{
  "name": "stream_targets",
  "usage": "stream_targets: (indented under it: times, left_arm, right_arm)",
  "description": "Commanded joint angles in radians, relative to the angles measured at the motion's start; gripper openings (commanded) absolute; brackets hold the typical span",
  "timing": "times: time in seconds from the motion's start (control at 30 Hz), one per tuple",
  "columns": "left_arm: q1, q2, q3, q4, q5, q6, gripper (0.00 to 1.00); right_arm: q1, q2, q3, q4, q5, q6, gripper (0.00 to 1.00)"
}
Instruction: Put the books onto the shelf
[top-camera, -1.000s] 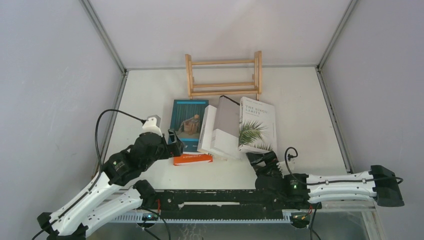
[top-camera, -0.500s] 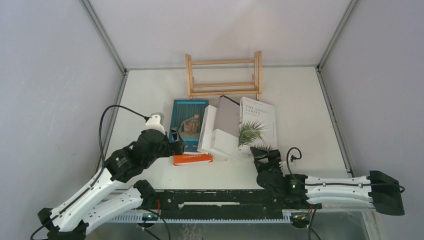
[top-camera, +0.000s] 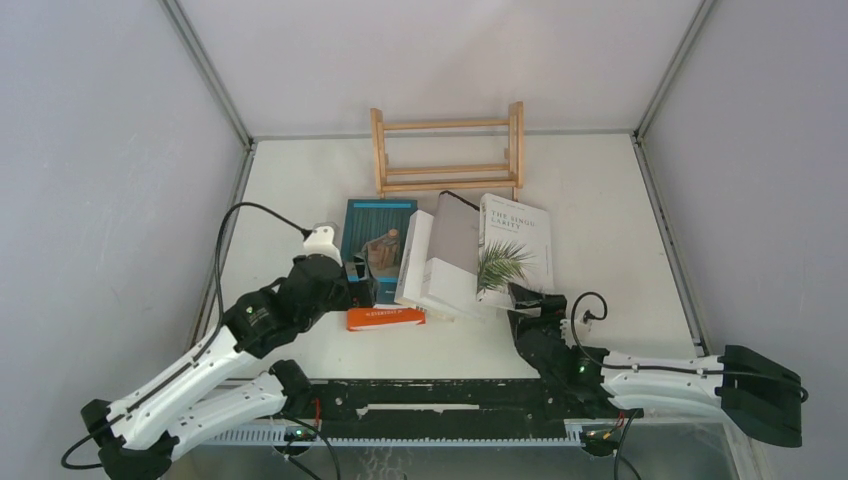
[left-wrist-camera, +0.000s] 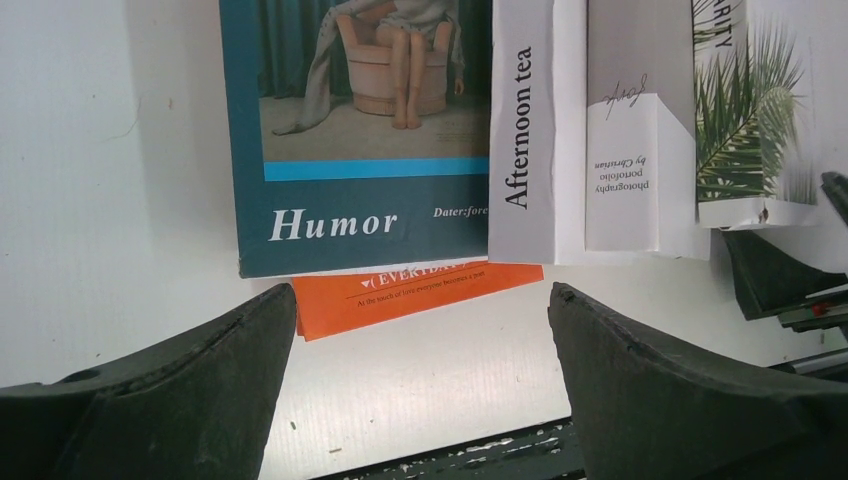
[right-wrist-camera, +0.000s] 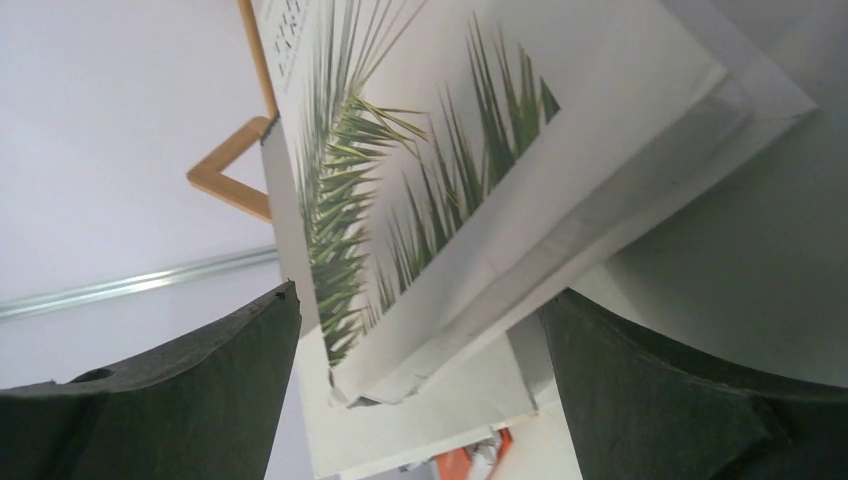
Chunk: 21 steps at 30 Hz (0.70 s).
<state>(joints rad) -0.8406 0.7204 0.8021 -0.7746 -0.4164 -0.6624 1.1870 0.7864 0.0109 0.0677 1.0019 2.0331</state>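
**Five books on the table, none on the shelf**

The shelf (top-camera: 447, 170) stands at the back of the table (top-camera: 610, 240), and everything else lies on its near side. Well out from its left post, the left gripper (top-camera: 360, 283) hangs high with its fingers spread wide and nothing between them, just off the near left corner of the teal book (top-camera: 378, 235). That book lies flat in front of the shelf's left post. The orange book (top-camera: 385, 318) pokes out from under the teal one's near edge, farthest from the shelf. Next along, the white book (top-camera: 415, 258) and the grey book (top-camera: 457, 232) overlap in front of the shelf's middle. The palm-leaf book (top-camera: 515, 250) leans on them, in front of the right post. At its near corner the right gripper (top-camera: 530, 298) is spread wide, a finger on either side of that corner. Whether they touch it I cannot tell.
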Motion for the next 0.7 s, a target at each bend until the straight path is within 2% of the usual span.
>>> stream_targets:
  times: [0.0, 0.23, 0.43, 0.6, 0.67]
  left_arm:
    - [-0.017, 0.016, 0.058, 0.052, -0.024, 0.028, 1.00]
    - [-0.023, 0.017, 0.063, 0.060, -0.033, 0.032, 1.00]
    - [-0.026, -0.004, 0.057, 0.057, -0.043, 0.032, 1.00]
    - [-0.028, -0.021, 0.055, 0.050, -0.051, 0.033, 1.00]
    - [-0.028, -0.027, 0.055, 0.047, -0.051, 0.033, 1.00]
  right_arm:
    - [-0.052, 0.038, -0.031, 0.183, -0.032, 0.603, 0.95]
    - [-0.107, 0.147, -0.030, 0.313, -0.086, 0.581, 0.87]
    - [-0.106, 0.220, -0.022, 0.377, -0.094, 0.595, 0.70]
    - [-0.086, 0.220, -0.015, 0.356, -0.070, 0.604, 0.54]
    - [-0.069, 0.198, -0.015, 0.309, -0.054, 0.612, 0.53]
